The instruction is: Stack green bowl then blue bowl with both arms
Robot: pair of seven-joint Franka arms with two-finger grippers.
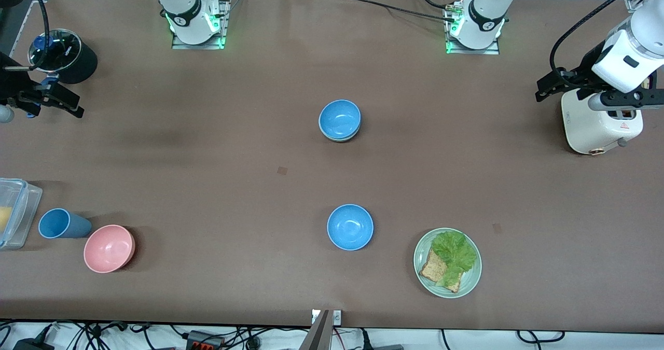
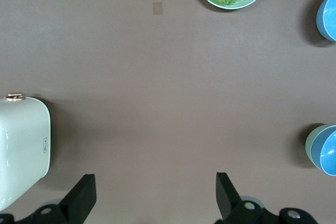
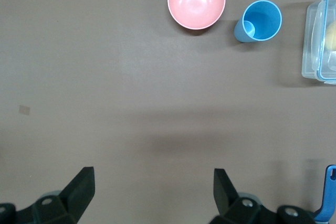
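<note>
Looking at a finished-looking stack in the middle of the tabletop: one blue bowl nested inside the green bowl, with just a thin pale green rim peeking out underneath. Sitting upright, nothing touching it.

Also spotting a second blue bowl alone, nearer the front camera than the stack and well apart from it. Just beside that, toward the left arm's end, a pale green plate with lettuce and toast on it.

Left gripper hanging over bare tabletop at the left arm's end, right next to a white toaster. Spread wide, holding nothing. Parked and waiting, by the look of it.

Right gripper same deal at the right arm's end: up over bare tabletop, fingers apart, nothing between them. Hovering close to a black round canister with a clear lid.

Rest of the clutter down at the right arm's end, nearer the front camera: pink bowl, blue tumbler cup standing upright just beside it, and a clear plastic container at the tabletop's edge.
</note>
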